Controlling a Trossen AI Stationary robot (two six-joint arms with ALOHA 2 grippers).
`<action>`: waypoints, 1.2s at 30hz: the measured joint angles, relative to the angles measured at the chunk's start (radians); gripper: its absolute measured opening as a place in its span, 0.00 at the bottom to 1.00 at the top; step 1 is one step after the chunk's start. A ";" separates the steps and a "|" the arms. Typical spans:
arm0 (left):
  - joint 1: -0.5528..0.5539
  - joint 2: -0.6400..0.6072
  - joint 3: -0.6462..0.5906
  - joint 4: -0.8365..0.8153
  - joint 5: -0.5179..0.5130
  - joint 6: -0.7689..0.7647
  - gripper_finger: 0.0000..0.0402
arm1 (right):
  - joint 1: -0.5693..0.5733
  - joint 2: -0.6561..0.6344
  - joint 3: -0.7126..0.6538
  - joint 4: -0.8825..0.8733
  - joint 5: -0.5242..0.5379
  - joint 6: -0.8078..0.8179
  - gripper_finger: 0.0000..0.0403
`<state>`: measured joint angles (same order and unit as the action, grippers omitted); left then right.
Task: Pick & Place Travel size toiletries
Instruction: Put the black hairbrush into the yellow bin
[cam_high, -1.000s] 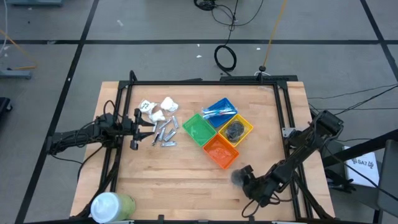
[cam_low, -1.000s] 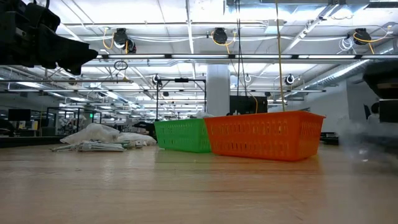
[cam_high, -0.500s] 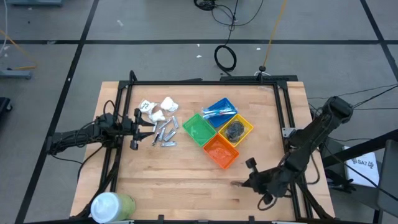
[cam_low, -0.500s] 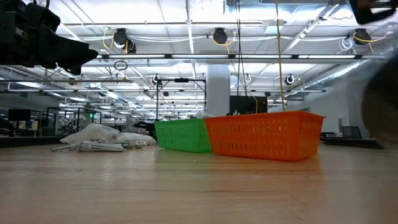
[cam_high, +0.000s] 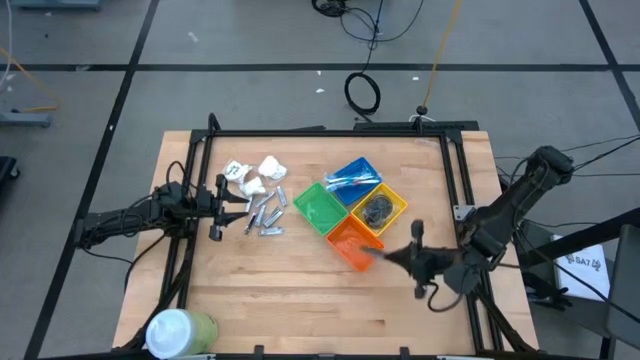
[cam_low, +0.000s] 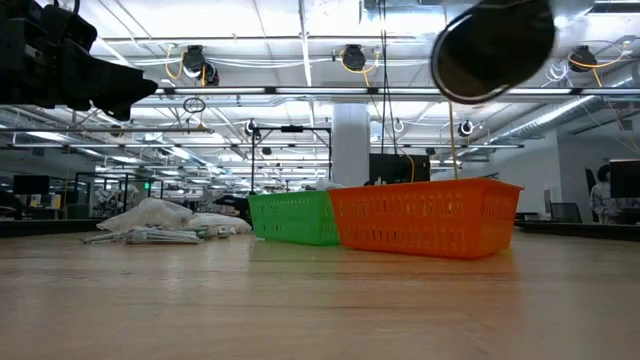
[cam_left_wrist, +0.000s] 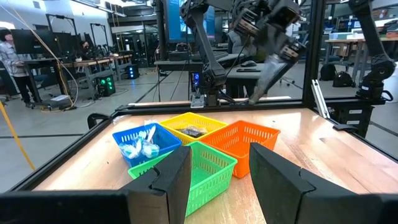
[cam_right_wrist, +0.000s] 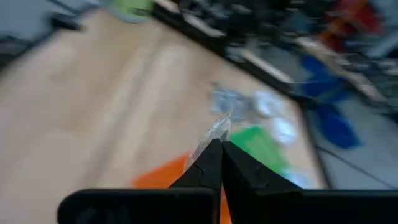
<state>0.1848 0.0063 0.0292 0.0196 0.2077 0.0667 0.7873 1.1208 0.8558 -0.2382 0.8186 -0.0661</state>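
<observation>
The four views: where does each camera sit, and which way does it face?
High view: above the table, straight down; left claw by silver pieces, right claw by orange bin.
Low view: table height, level toward the room; arm parts on top.
Left wrist view: on left arm, facing the bins; own open fingers.
Right wrist view: on right arm, facing the table; shut fingers pinch a shiny piece.
Shared: low and left wrist views show the orange bin.

No text, label, brand, number or sign can be read in full anywhere in these views; a white sheet (cam_high: 583, 263) lying off the counter's right edge bears dark print, but it can only partly be made out.
</observation>
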 joint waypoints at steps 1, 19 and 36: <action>0.000 0.000 0.000 0.000 0.000 0.000 0.40 | -0.012 -0.002 0.000 -0.001 0.034 -0.014 0.00; 0.000 0.000 0.000 0.000 0.000 0.000 0.40 | -0.366 -0.003 -0.228 -0.030 0.173 0.149 0.00; 0.000 0.000 0.000 0.000 0.000 0.000 0.40 | -0.402 -0.004 -0.263 -0.078 0.059 0.249 0.00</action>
<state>0.1845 0.0063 0.0292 0.0195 0.2077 0.0667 0.3850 1.1172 0.5926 -0.3164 0.8780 0.1825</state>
